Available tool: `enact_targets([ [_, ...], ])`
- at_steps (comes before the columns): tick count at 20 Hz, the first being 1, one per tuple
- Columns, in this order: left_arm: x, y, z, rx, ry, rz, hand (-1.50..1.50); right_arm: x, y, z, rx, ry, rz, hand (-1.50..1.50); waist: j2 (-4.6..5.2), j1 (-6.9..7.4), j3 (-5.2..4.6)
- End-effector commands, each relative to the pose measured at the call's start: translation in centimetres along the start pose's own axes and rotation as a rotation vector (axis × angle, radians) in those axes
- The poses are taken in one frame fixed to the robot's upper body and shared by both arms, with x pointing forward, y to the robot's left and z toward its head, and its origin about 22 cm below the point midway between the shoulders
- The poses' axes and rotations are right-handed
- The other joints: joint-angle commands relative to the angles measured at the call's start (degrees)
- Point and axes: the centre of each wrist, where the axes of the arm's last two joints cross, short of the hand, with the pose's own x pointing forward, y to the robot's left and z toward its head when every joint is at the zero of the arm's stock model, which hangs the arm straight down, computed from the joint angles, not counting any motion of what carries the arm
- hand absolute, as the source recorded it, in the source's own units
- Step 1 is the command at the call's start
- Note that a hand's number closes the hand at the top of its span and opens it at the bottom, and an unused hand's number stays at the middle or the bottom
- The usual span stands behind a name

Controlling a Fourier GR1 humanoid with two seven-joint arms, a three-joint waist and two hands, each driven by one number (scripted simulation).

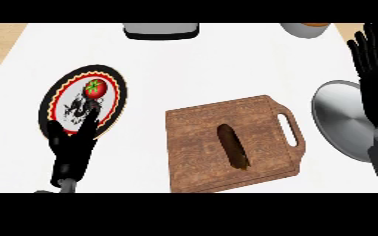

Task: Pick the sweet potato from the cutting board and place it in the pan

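Observation:
A brown, elongated sweet potato (233,146) lies on the wooden cutting board (199,130), a little right of its middle. The board's handle slot points right toward a grey round pan (338,120) at the right edge. My right hand (365,55) shows at the far right edge above the pan, fingers straight and pointing up, holding nothing. My left hand (71,150) is at the lower left, well away from the board. Its relaxed fingers lie over the near rim of a patterned plate (59,87) and hold nothing.
A red tomato (94,88) sits on the patterned plate at the left. A grey and black appliance (161,30) stands at the counter's far edge, and a grey bowl (304,29) is at the far right. White counter (221,70) lies between these things.

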Motion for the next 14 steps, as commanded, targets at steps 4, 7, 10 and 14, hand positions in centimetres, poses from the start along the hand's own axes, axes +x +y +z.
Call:
enact_targets([
  [4,6.9,-1.3,-0.4,-0.166,-0.324,-0.229,0.0,-1.0,2.9,-0.7,0.147,0.211,0.358,-1.5,0.68,2.95,-0.41],
  [7,7.8,-1.9,-0.2,-0.208,-0.368,-0.247,0.0,-1.4,-2.7,-0.2,0.219,0.234,0.89,-1.5,0.89,2.28,-2.89],
  [10,8.6,-2.5,0.0,-0.271,-0.41,-0.311,0.0,-2.9,1.3,0.9,0.162,0.193,1.013,1.5,0.35,2.8,-0.58],
  [14,9.8,-3.0,-0.4,-0.255,-0.42,-0.298,0.0,-4.3,8.9,5.7,0.108,0.169,0.937,-1.5,-0.01,0.34,-0.24],
])
